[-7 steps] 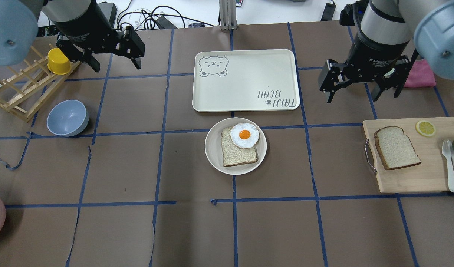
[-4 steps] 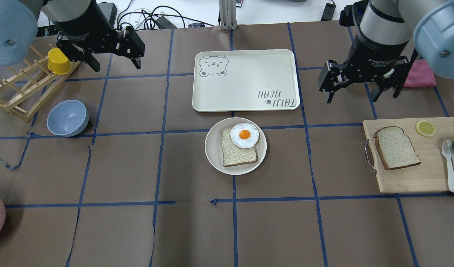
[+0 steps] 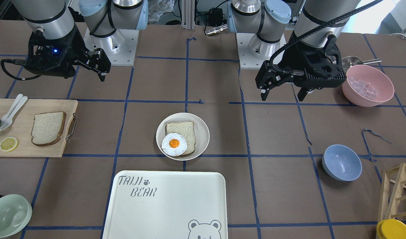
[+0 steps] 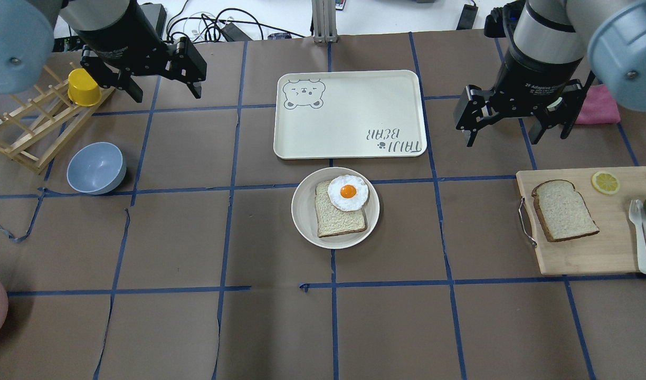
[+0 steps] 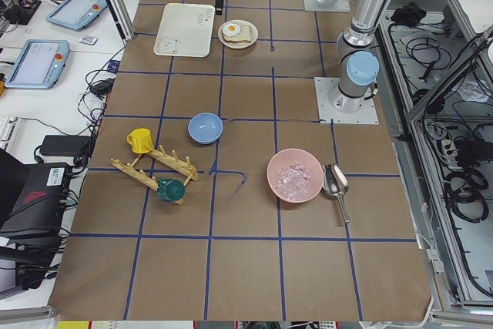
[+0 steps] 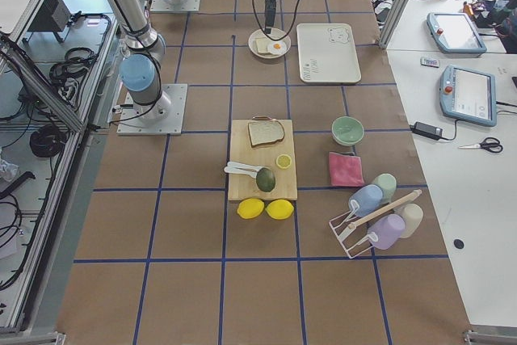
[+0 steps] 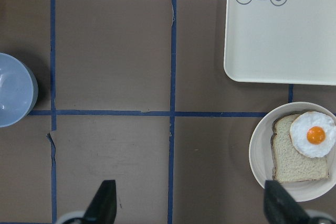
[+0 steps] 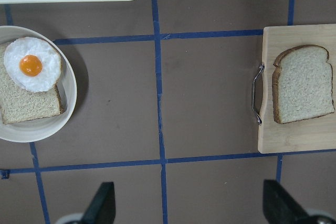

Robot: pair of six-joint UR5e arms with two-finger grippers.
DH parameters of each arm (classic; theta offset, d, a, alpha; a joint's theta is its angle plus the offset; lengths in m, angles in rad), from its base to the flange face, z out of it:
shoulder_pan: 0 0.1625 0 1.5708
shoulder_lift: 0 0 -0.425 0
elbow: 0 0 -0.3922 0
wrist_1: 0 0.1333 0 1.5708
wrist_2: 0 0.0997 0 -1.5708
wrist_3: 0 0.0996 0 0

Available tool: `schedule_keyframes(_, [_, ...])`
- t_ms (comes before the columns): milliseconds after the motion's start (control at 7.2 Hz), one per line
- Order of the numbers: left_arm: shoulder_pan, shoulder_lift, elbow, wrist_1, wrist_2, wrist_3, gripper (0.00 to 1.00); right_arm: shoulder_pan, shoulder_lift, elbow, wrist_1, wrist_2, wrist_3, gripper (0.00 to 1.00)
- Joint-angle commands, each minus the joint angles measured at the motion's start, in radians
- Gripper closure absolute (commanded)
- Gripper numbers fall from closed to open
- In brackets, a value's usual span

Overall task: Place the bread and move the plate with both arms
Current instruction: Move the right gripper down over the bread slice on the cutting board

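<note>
Brown-crusted bread (image 4: pixel 564 210) lies on wooden board (image 4: pixel 608 248) | right pincer (image 4: pixel 515 138) high above, not touching, gaping, empty | left pincer (image 4: pixel 167 96) gaping, empty

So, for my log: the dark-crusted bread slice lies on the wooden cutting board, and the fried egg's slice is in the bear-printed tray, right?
Not the bear-printed tray: the overhead view shows the fried egg and its slice in the round cream-white plate. The dark-crusted bread slice does lie on the wooden cutting board.
</note>
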Motion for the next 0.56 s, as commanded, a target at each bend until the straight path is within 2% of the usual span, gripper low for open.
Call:
schedule_keyframes(0, [0.0,0.002,-0.001,0.0,0.0,0.001,0.0,-0.038,0.006,0.001,-0.015,-0.002,-0.04,0.0])
schedule_keyframes(278, [-0.002,0.002,-0.001,0.0,0.0,0.001,0.0,-0.148,0.04,0.016,-0.004,-0.002,-0.052,0.0])
schedule_keyframes(417, [-0.002,0.002,-0.001,0.0,0.0,0.001,0.0,-0.194,0.082,0.056,-0.02,-0.002,-0.052,0.0])
